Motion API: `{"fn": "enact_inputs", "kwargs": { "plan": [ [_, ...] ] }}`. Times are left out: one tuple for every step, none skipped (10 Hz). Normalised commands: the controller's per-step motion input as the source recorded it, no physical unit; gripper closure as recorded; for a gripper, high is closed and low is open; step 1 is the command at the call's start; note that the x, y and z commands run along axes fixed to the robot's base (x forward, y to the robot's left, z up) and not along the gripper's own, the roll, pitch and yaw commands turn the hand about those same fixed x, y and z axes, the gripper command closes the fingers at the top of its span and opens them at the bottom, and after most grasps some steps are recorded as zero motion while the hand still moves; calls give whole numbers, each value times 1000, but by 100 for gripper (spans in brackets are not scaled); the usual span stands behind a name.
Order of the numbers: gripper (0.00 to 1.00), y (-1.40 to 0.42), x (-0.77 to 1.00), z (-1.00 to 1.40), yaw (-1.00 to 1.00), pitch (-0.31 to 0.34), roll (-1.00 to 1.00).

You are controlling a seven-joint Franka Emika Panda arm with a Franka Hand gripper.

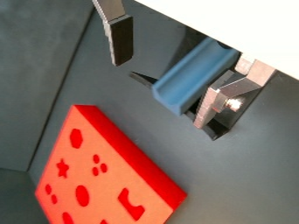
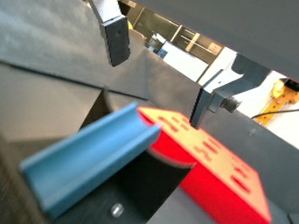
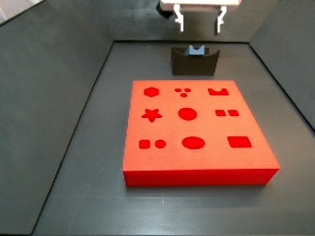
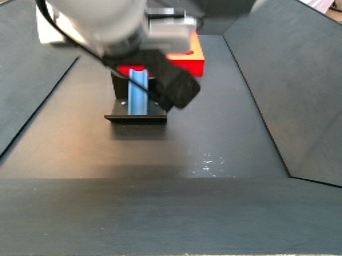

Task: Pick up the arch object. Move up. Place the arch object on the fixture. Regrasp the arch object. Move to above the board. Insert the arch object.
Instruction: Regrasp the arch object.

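hovering hand [image 3: 198,25] open above arch object [image 1: 187,76]

Dark grey floor [image 3: 74,194] fills a tray-like pen, its sloped dark walls [image 3: 55,101] rising at 9 and 3 o'clock; a faint glare spot [image 4: 207,163] marks the floor

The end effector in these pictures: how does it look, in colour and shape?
The end effector, above the fixture, has two flat silver metal fingers with dark pads on their inner faces. One finger shows a stepped silver block with a screw. In a side view, its body is white above the fingers; in another, the wrist is a rounded white and black housing.
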Motion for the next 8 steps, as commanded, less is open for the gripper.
{"fn": "enact_inputs", "kwargs": {
  "plan": [
    [0,8,-26,698,-11,96,44],
    [0,8,-26,513,-23,92,37],
    [0,10,-26,330,-36,87,32],
    [0,-821,-107,820,10,54,1000],
    [0,-798,-98,709,10,51,1000],
    [0,-634,-112,519,9,37,1000],
    [0,-531,-118,393,8,32,1000],
    [0,-320,-88,130,8,26,1000]
  ]
}}
